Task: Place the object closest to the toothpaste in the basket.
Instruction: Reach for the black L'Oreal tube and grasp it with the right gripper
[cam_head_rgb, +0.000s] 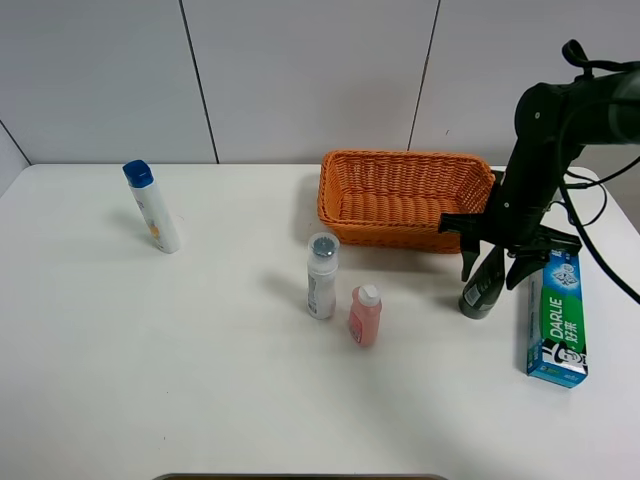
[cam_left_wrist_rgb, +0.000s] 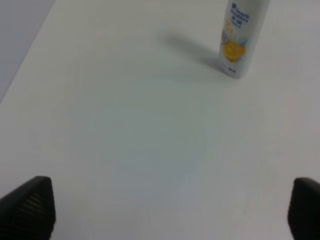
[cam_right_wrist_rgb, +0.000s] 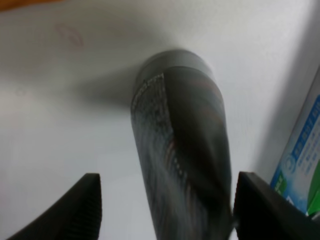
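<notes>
Both fingers of my right claw (cam_head_rgb: 491, 274) straddle the dark bottle (cam_head_rgb: 481, 292), centre right, spread, gripping nothing yet: it's nearest the toothpaste (cam_head_rgb: 558, 318). Left claw (cam_left_wrist_rgb: 165, 210) idle, also spread.

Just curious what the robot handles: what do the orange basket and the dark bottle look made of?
Orange basket: woven wicker or similar strands, matte; the weave shows. Dark bottle: probably plastic, slightly glossy, judging by soft highlights.

Bright even light, soft shadows, blurred wrist views
</notes>
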